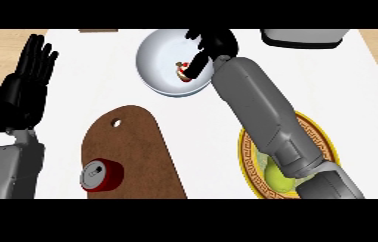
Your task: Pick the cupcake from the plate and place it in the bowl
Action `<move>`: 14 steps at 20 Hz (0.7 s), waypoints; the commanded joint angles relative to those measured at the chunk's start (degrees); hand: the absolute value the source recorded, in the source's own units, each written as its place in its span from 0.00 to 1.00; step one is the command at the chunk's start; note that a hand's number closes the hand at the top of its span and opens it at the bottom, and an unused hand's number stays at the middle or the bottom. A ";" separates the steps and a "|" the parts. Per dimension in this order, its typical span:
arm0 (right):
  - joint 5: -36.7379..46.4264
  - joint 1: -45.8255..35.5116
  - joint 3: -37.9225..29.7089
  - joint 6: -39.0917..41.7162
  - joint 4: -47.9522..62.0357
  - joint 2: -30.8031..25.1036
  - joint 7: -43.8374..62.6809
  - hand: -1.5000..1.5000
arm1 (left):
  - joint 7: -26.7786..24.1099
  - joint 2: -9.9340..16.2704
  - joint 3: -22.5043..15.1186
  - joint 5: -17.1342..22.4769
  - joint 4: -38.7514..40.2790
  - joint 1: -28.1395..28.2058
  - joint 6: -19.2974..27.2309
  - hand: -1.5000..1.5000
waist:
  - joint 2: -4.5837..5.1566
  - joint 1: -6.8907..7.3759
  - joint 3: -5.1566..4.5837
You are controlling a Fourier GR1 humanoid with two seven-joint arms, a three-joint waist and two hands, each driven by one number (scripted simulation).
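Head view: the right hand [214, 43] hangs over the white bowl [159, 48] at the far side of the counter, its fingers open and off the cupcake [181, 71], which shows just below the fingertips and inside the bowl's rim — whether it already rests on the bowl's floor I cannot tell. The gold-rimmed plate [325, 141] it belongs to lies nearer, partly hidden under the grey forearm, with something yellow-green on it. The left hand [26, 81] rests open at the left edge, fingers up.

By my reading the carry is done and drawing the hand away is the step in hand. To do it well, the hand should lift straight up before drawing back, keeping the forearm off the rim. The brown cutting board [133, 156] has the red can [101, 175] standing on its near end.
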 commanded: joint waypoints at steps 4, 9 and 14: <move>-12.57 2.36 -2.34 -11.95 4.14 0.06 -11.14 0.00 | -0.04 0.14 0.02 0.52 1.33 -2.16 -0.57 0.50 | 0.28 1.02 0.06; -13.75 -0.05 -6.50 -23.30 4.67 0.06 -18.95 0.00 | -2.41 -0.61 0.00 -0.18 2.73 -0.89 -0.24 0.50 | 0.51 0.44 0.03; -15.93 0.18 -13.90 -23.99 5.42 -4.31 -21.99 0.00 | 0.17 -0.41 0.58 -0.40 0.61 -0.14 1.28 0.50 | -0.28 -1.86 0.05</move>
